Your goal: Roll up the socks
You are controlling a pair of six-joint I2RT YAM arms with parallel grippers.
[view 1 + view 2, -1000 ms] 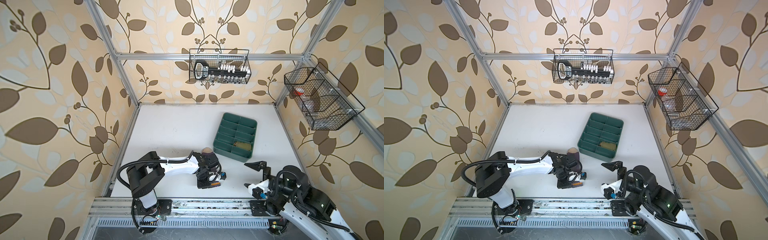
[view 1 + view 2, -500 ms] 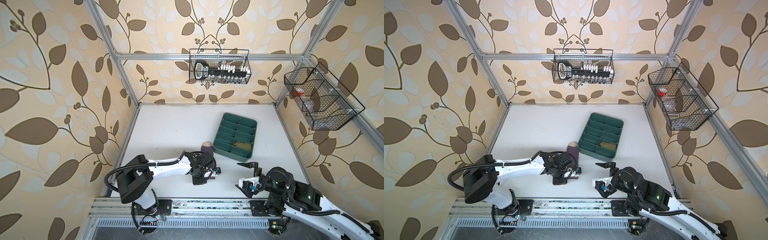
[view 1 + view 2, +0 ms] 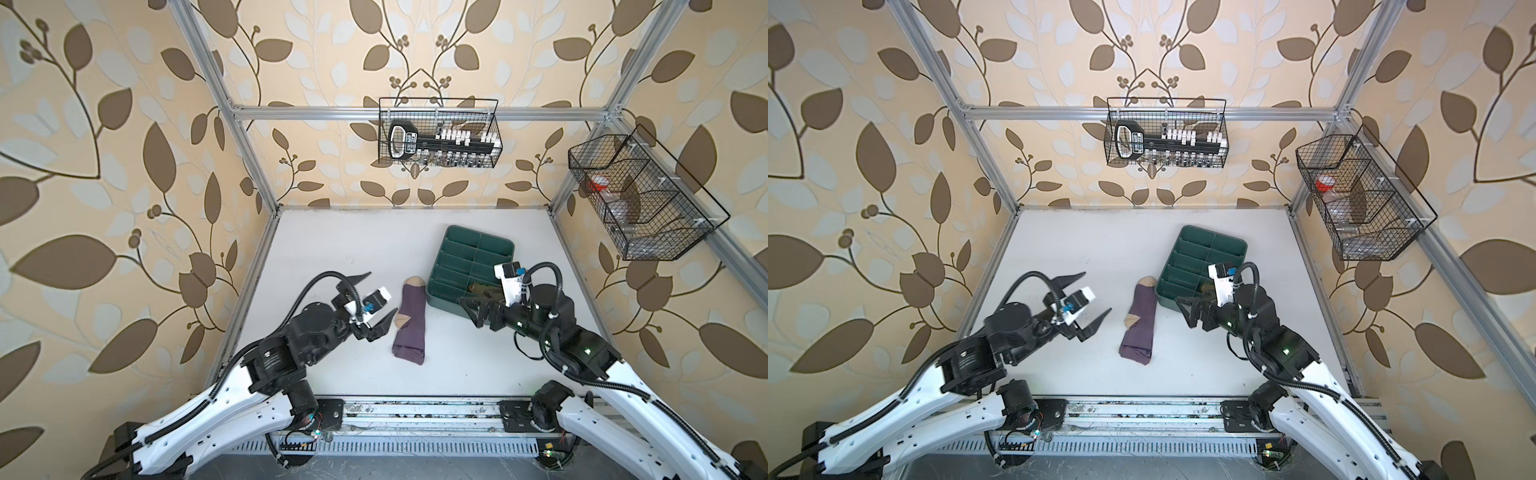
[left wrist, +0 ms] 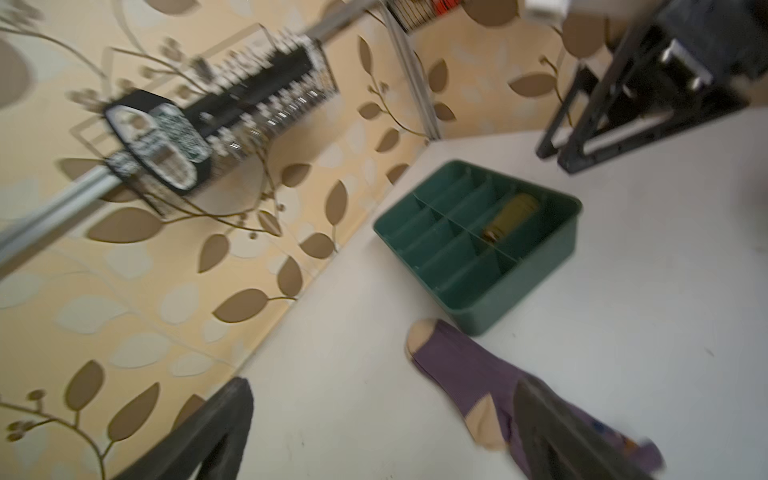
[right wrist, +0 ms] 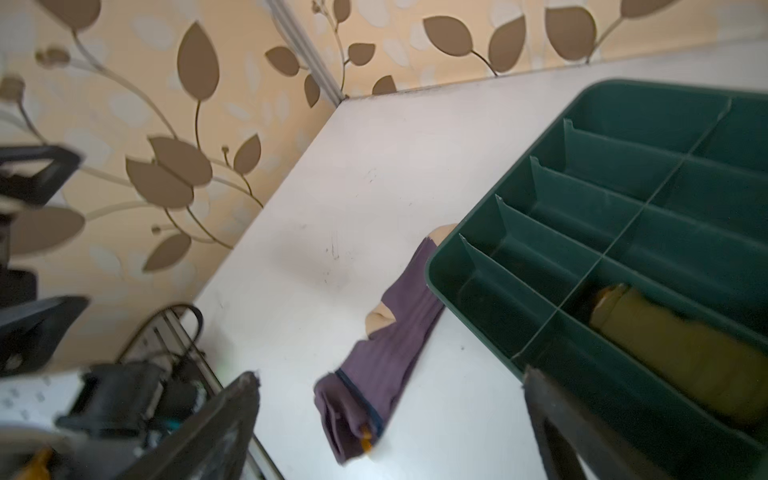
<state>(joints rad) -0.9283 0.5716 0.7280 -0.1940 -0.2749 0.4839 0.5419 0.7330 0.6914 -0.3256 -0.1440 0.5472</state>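
Two socks are seen. One purple ribbed sock [image 3: 411, 326] with beige toe and heel is laid flat and lengthwise on the white surface [image 3: 353, 249]. Its toe lies just beside the near corner of the single dark green moulded plastic tray [image 3: 459, 251], and its cuff end, edged navy and yellow, is folded over towards the arms. One olive green ribbed sock [image 5: 685, 357] is found rolled into a thick cylinder inside a tray compartment in the second row from the arms. The tray is divided into two columns of narrow compartments.

Two pincers are counted. The left pincer [image 3: 381, 294] is spread wide and nothing is held, with its dark fingers high above the table, clear of the purple sock. The right pincer [image 3: 469, 312] is likewise spread wide and empty, held by the tray's near edge.

Two black wire baskets [image 3: 438, 139] are hung on the walls.
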